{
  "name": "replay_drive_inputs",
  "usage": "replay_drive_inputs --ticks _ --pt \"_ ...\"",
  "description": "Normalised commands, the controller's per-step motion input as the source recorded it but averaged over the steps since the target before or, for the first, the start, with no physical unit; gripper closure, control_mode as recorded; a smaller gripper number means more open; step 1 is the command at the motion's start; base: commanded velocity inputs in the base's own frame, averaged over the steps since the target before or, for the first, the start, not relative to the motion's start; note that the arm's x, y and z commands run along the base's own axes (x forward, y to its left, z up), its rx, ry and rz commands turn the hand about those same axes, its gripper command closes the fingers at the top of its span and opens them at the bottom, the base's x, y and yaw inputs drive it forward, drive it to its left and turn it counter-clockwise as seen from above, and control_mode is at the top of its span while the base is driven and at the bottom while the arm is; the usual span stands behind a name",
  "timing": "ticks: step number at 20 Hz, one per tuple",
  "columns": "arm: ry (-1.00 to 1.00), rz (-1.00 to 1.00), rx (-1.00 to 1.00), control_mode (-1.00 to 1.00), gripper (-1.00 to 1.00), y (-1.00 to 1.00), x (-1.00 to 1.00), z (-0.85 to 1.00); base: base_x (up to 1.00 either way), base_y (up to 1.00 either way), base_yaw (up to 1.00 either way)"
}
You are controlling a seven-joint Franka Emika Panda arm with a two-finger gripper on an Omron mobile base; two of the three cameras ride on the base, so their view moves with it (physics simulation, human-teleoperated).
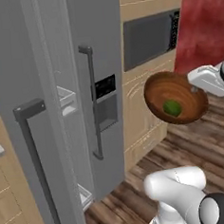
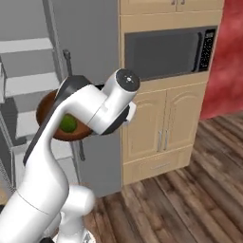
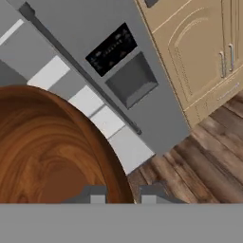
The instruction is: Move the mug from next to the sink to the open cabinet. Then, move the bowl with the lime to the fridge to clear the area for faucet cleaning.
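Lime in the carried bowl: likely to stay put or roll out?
The lime is round and loose, so it likely rolls easily. The bowl looks tilted and shallow, held at its rim by the tool, so a jerk might spill it.

Lime [image 1: 171, 107] in bowl [image 1: 178, 87], right of open fridge [image 1: 97, 48].

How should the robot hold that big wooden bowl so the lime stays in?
By its thin rim, from the side, one finger inside the wall and one outside. The bowl is too wide to span. The pincer already grips the rim this way; keeping it level would help the lime stay inside.
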Motion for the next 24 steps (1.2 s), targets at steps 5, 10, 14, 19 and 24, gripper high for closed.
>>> replay_drive_inputs --ticks 5,10,14,19,24 --pt "0.00 0.00 0.00 1.00 1.00 0.00 0.00 0.00 0.98 -0.01 0.60" --pt "0.00 0.00 0.00 1.00 1.00 0.00 0.00 0.00 0.63 0.00 0.57" --pt "0.00 0.00 0.00 1.00 1.00 0.00 0.00 0.00 0.03 -0.01 0.58" --pt "0.00 0.00 0.00 1.00 1.00 0.00 0.00 0.00 0.17 -0.19 0.34" --pt "0.00 0.00 0.00 1.00 1.00 0.00 0.00 0.00 0.40 -0.38 0.11"
